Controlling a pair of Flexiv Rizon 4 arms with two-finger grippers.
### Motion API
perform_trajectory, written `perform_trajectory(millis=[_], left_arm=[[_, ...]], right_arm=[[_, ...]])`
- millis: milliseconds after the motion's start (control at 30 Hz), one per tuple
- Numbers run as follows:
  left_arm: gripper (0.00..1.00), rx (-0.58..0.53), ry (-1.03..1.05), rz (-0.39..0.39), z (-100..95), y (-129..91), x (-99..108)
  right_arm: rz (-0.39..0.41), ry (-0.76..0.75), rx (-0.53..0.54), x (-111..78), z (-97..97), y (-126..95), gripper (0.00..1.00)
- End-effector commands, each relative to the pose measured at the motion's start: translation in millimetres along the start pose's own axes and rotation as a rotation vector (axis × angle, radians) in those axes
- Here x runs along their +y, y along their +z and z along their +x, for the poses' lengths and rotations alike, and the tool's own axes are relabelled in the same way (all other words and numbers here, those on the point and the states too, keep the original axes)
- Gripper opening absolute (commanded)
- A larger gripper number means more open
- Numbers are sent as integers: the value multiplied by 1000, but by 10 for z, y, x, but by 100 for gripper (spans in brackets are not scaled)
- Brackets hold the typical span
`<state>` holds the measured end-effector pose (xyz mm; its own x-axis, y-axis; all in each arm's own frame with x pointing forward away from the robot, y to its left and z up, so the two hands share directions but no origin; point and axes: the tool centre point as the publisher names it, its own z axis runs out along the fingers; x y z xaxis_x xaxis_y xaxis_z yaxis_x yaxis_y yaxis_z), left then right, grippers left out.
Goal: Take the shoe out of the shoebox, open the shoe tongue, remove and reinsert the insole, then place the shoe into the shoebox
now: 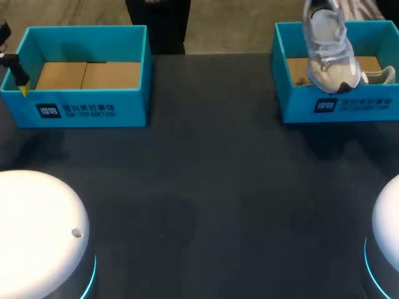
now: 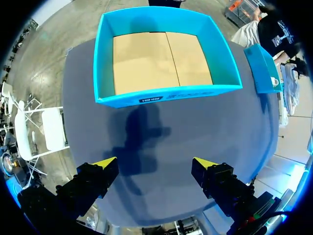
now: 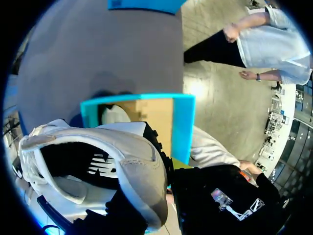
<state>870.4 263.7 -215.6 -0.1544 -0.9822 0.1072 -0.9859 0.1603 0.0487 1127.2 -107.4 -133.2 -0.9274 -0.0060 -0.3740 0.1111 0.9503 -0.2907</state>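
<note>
dark desk (image 1: 212,187) fills the head view, two blue shoeboxes along its far edge. left shoebox (image 1: 87,111) sits far left, bare cardboard floor, nothing in it. right shoebox (image 1: 340,106) sits far right. the white shoe (image 1: 328,53) hangs in the air over the right shoebox, toe end lowest. from this angle the toe overlaps the front wall, and i can't tell if it touches. a second white piece (image 1: 381,76) lies inside that box beside the shoe, can't tell what it is. my left hand (image 1: 20,84) shows at the view's left edge, overlapping the left shoebox's front left corner from this angle, one yellow tip pointing down. my right hand is out of this view. white arm bases (image 1: 37,230) sit at the near corners.

left wrist view: my left hand (image 2: 154,166) is spread wide, nothing between the fingers, over bare desk (image 2: 195,127). the left shoebox (image 2: 161,95) is ahead of the fingers, apart from them, empty. a corner of the right shoebox (image 2: 261,68) shows well off to the side.

right wrist view: the shoe (image 3: 132,171) is right up against my right hand (image 3: 167,159), opening facing the camera, dark inside. the hand holds it at the heel collar, one yellow tip outside the heel, the other finger hidden in the shoe. the right shoebox (image 3: 185,127) is under the shoe, cardboard floor showing, the white piece (image 3: 115,113) in it. an edge of the left shoebox (image 3: 146,5) lies far across the desk (image 3: 98,54).
</note>
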Motion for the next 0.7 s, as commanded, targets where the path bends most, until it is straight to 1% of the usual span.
perform_trajectory(millis=[33,133,367,567,633,700], left_arm=[[100,-3,-1,-1,3,-3,5],[100,-3,-1,-1,3,-3,5],[100,-3,-1,-1,3,-3,5],[100,-3,-1,-1,3,-3,5],[100,-3,-1,-1,3,-3,5],[100,-3,-1,-1,3,-3,5]], right_arm=[[-22,-13,15,-99,-270,91,0],[-26,-22,12,-162,-342,141,0],[-30,-42,11,-244,-431,275,0],[-21,36,49,-379,-508,369,0],[-15,85,84,-444,-535,417,0],[2,154,144,-509,-558,469,0]])
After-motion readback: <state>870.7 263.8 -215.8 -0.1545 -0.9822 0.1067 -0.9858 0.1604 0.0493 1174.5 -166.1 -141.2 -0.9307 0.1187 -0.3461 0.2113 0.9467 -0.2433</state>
